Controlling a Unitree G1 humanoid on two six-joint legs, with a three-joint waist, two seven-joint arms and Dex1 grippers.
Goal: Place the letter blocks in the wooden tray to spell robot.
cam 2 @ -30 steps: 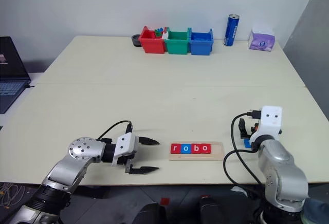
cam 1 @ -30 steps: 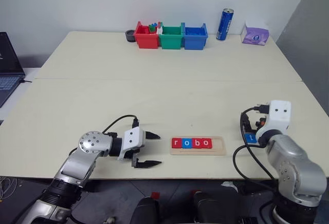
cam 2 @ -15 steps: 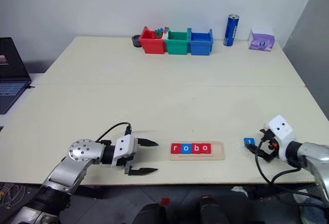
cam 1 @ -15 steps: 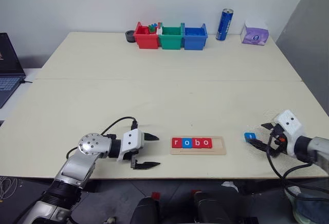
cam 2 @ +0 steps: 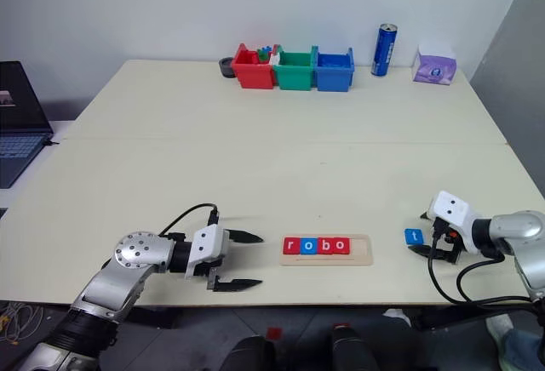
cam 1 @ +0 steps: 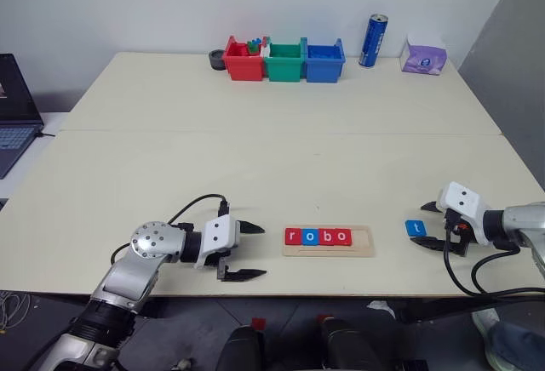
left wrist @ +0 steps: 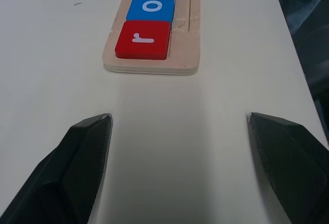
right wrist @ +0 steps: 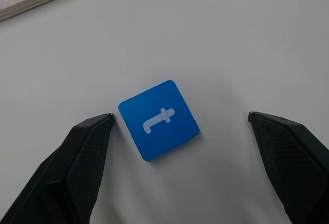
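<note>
blue square t tile [right wrist: 159,119] flat between wide right pincer [right wrist: 180,126]; left pincer [cam 1: 242,250] wide.

The t block [right wrist: 159,120] lies on the counter [cam 1: 255,158] between the right hand's [cam 1: 433,225] fingers; the wooden tray [cam 1: 328,241] sits ahead of the left hand [cam 1: 246,250].

Bare table [cam 1: 387,218] between tray [cam 1: 328,242], t block [cam 1: 415,228].

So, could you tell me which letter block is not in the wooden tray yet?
The blue t block, flat on the table between the right gripper's open fingers; the others sit in the wooden tray.
</note>
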